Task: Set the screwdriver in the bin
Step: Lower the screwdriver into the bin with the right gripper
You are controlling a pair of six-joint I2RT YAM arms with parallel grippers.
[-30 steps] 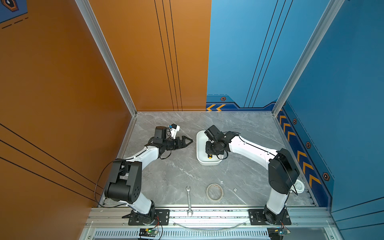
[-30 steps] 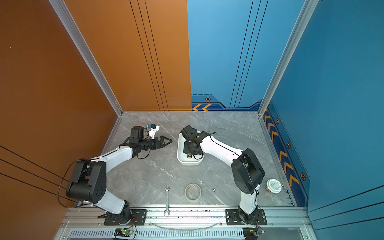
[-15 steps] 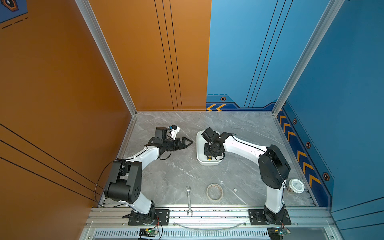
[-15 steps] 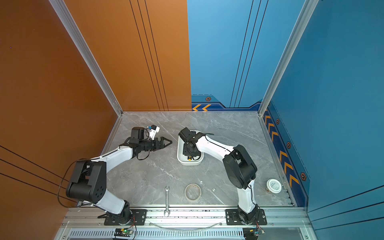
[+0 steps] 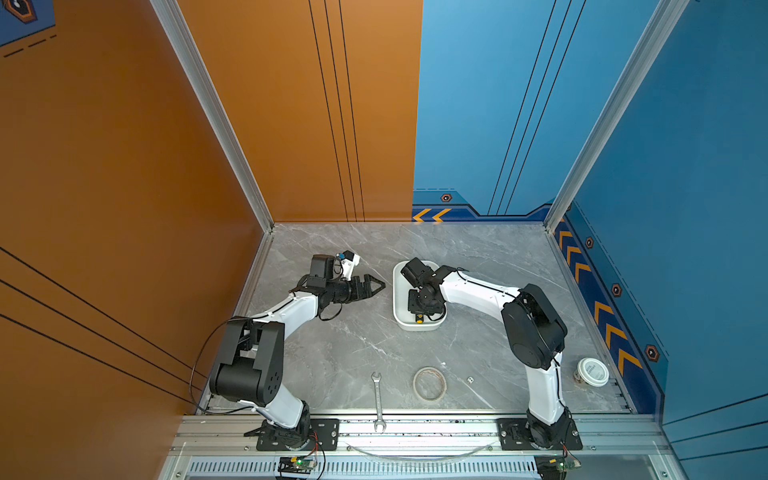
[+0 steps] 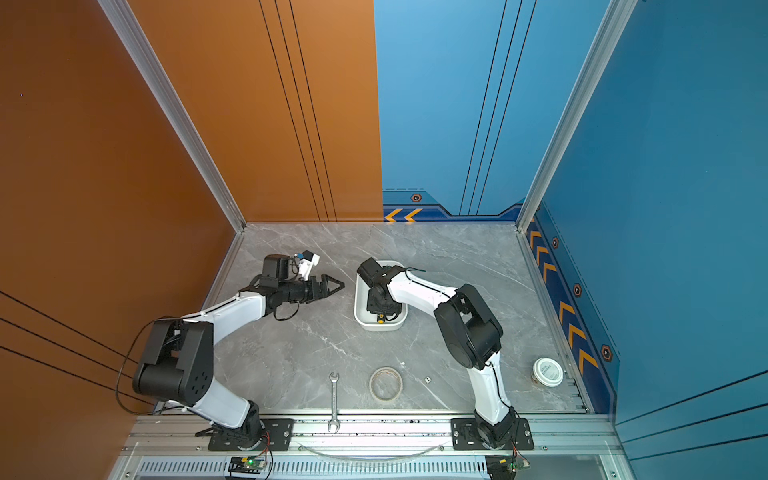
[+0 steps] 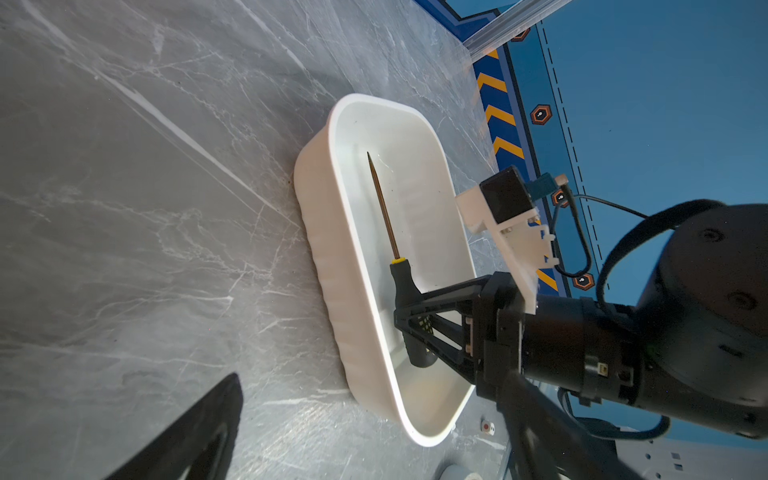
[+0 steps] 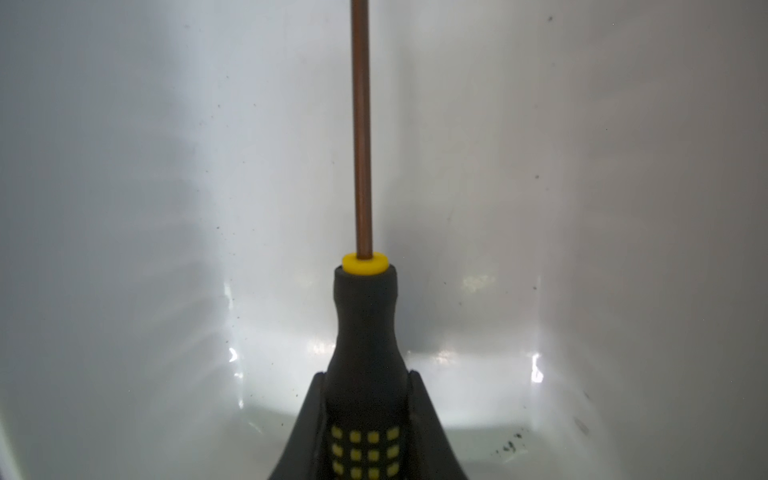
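The white bin (image 5: pixel 417 327) stands mid-table, also seen in a top view as the bin (image 6: pixel 376 327). The screwdriver (image 7: pixel 404 286), black-handled with yellow dots, lies lengthwise inside the bin (image 7: pixel 332 266), its thin shaft pointing at the far end. My right gripper (image 7: pixel 401 318) reaches down into the bin and is shut on the handle. The right wrist view shows the right gripper (image 8: pixel 365 380) pinching the screwdriver (image 8: pixel 365 324) over the bin (image 8: pixel 166 208) floor. From above only the yellow end cap shows under the right gripper (image 5: pixel 420 305). Left of the bin, my left gripper (image 5: pixel 376 286) hovers open and empty.
A silver wrench (image 5: pixel 377 401) lies at the front edge, with a roll of tape (image 5: pixel 429 383) and a small die (image 5: pixel 470 379) to its right. A white-lidded jar (image 5: pixel 592 372) stands at the front right by the blue wall.
The right arm's elbow has swung left toward the middle while its gripper came down into the bin, shut on the screwdriver. The left arm has barely moved.
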